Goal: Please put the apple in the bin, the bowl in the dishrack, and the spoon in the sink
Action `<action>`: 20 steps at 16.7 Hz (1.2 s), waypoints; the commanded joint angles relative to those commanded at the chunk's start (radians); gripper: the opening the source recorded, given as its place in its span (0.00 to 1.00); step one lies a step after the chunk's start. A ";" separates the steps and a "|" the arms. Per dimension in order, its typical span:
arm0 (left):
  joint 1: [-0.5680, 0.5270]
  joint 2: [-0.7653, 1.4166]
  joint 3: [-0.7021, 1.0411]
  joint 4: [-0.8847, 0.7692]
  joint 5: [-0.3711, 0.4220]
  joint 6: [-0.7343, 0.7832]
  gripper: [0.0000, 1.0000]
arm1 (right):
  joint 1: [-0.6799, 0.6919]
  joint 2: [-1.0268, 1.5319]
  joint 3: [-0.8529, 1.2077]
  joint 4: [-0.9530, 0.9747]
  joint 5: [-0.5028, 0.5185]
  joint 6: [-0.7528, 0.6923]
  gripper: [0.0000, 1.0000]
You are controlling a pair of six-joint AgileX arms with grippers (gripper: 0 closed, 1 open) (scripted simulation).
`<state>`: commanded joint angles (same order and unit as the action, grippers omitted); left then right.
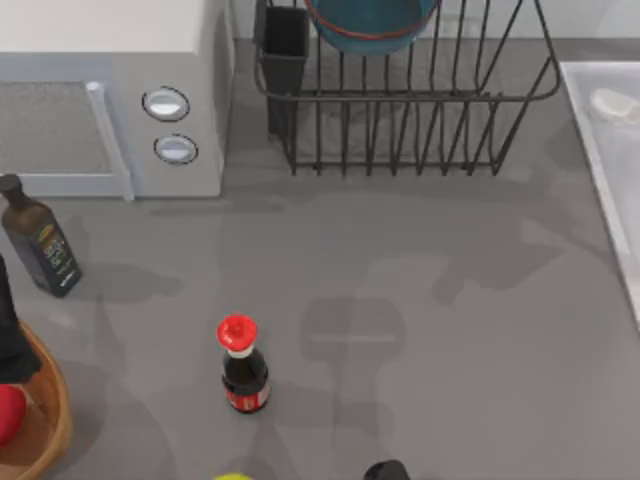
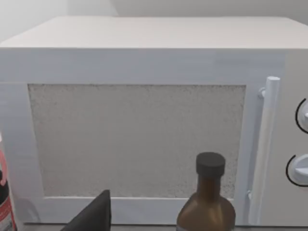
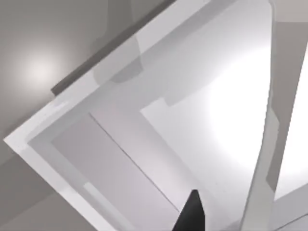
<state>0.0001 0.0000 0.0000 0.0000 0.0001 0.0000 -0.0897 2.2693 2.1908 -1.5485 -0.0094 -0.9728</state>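
Red apple (image 1: 8,412) sits in the wooden bin (image 1: 45,425) beside my left arm (image 1: 10,335); blue bowl (image 1: 372,22) rests in the dishrack (image 1: 400,110); a pale shape, likely the spoon (image 1: 612,102), lies in the sink (image 1: 600,150). At least three bottles, among them a dark one (image 1: 38,240) and one red-capped (image 1: 241,365). The left wrist view faces the microwave (image 2: 134,120); the right wrist view looks into the sink (image 3: 159,120). I cannot tell how either gripper's jaws stand.

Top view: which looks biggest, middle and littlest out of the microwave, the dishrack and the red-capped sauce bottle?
1. and 2. The microwave and the dishrack look about alike, and both run past the picture's top edge, so I won't rank them.
3. The red-capped sauce bottle is clearly the smallest.
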 joint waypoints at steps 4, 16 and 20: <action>0.000 0.000 0.000 0.000 0.000 0.000 1.00 | -0.033 0.257 0.394 -0.097 0.001 -0.019 0.00; 0.000 0.000 0.000 0.000 0.000 0.000 1.00 | -0.059 0.480 0.709 -0.165 0.001 -0.029 0.00; 0.000 0.000 0.000 0.000 0.000 0.000 1.00 | -0.057 0.447 0.635 -0.105 -0.001 -0.029 0.00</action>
<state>0.0001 0.0000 0.0000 0.0000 0.0001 0.0000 -0.1470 2.7166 2.8253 -1.6530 -0.0100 -1.0022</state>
